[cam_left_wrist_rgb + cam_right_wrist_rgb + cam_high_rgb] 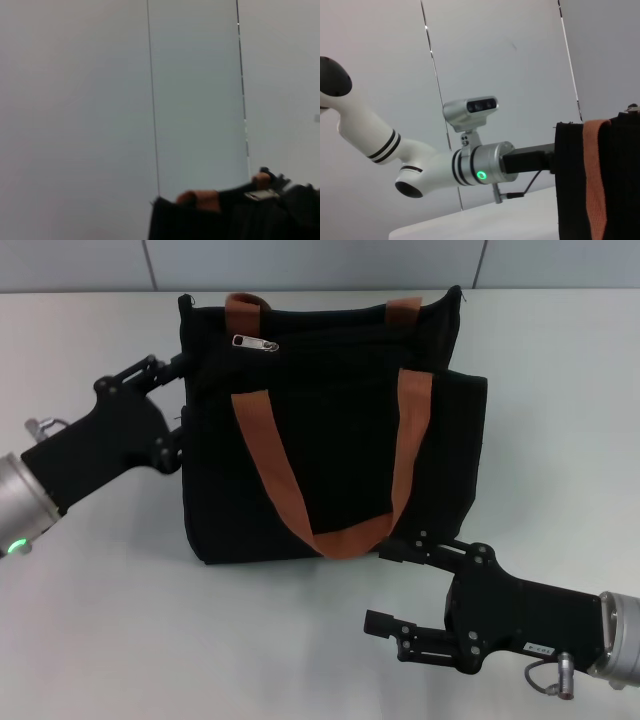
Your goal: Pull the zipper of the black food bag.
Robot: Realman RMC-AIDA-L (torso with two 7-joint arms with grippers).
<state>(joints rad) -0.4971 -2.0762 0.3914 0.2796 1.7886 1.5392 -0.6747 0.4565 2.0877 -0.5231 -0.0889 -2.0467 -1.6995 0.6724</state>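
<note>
The left gripper (180, 405) is at the bag's (340, 480) left side, pressed against the edge; I cannot tell if it is gripping. The right gripper (395, 590) is in front of the bag, low by the strap (345, 535), with its fingers spread wide and holding nothing. In the head view the bag stands on a white bench (100, 640), and the zipper (255, 342) is a little silver tab near the top left corner, lying flat along the top edge. The zip line runs from left to right. The tab is up and to the right of the left gripper, which is much nearer to it than the right one. A gray wall (300, 260) is behind. In the left wrist view the tab (259, 195) shines on top of the bag (210, 220). In the right wrist view I see the left arm (445, 165) reaching to the bag (620, 175).
</note>
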